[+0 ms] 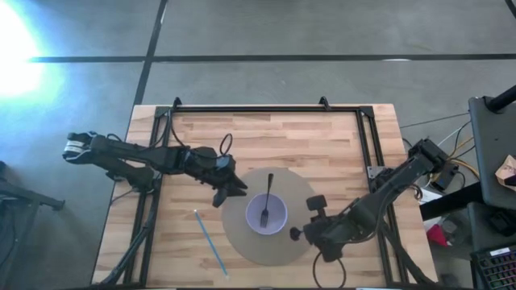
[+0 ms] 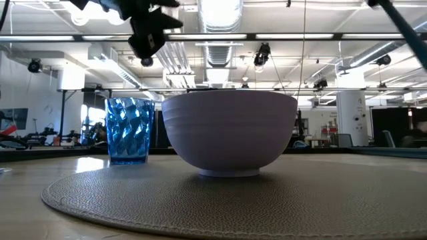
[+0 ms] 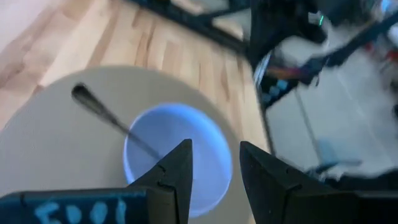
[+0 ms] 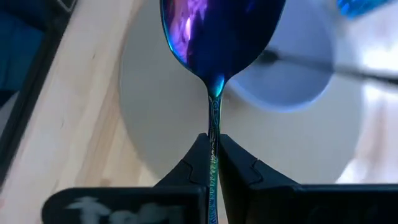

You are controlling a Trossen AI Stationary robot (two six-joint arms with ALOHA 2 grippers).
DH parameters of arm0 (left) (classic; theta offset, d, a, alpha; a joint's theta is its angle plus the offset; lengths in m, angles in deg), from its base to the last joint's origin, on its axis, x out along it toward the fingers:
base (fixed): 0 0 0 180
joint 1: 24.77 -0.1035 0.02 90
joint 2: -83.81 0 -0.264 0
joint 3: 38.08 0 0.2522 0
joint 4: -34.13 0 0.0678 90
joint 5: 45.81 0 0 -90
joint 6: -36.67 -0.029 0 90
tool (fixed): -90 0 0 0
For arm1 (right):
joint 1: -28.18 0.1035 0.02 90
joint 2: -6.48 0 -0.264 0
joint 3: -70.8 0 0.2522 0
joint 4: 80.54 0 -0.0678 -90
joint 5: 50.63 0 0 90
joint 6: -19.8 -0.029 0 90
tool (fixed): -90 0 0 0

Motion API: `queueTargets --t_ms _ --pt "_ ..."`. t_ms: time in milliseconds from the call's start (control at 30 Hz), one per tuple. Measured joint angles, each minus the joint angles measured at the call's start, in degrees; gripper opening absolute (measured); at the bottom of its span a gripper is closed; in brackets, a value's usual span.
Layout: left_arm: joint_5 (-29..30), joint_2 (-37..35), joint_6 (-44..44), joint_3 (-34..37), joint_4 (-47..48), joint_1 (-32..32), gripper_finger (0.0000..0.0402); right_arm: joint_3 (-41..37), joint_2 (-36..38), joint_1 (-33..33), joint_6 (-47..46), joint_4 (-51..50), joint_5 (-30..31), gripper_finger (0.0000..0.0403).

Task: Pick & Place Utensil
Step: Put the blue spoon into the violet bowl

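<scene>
A lilac bowl (image 1: 267, 214) stands on a round grey placemat (image 1: 242, 242). A dark utensil (image 1: 268, 193) leans in the bowl, its head inside and its handle over the far rim. My left gripper (image 3: 214, 168) is open, hovering at the mat's left edge (image 1: 230, 187), its fingers pointing toward the bowl (image 3: 177, 149). My right gripper (image 4: 213, 155) is shut on an iridescent blue-purple spoon (image 4: 214, 37), to the right of the bowl over the mat (image 1: 310, 228). The spoon shows small and dark in the high view. My right gripper pinches the spoon's thin handle (image 4: 213, 127) between its two fingers (image 4: 189, 165), the fingers lying along the handle. The spoon's bowl end sticks out ahead of the fingertips, toward the lilac bowl (image 4: 292, 81). The spoon is lifted clear of the mat.
A blue faceted glass (image 2: 130, 130) stands left of and behind the bowl (image 2: 230, 133); in the high view the left arm covers it. A thin light-blue stick (image 1: 210, 242) lies on the wood near the mat's left edge. Black rails (image 1: 266, 110) frame the table.
</scene>
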Motion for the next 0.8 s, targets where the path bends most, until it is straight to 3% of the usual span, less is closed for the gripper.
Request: queueTargets --t_ms 233,533,800 --pt "4.38 -0.06 9.36 -0.05 -9.90 -0.04 0.0124 6.72 -2.07 -4.43 11.52 -3.92 1.15 0.0012" --pt "4.27 -0.04 10.91 -1.53 -9.71 -0.39 0.0122 9.85 -2.60 -10.80 21.70 -11.22 4.70 0.0012" --pt "6.08 0.07 11.59 -1.22 -9.01 -0.96 0.0112 9.93 -3.70 -15.54 28.59 -15.37 13.20 0.0011"
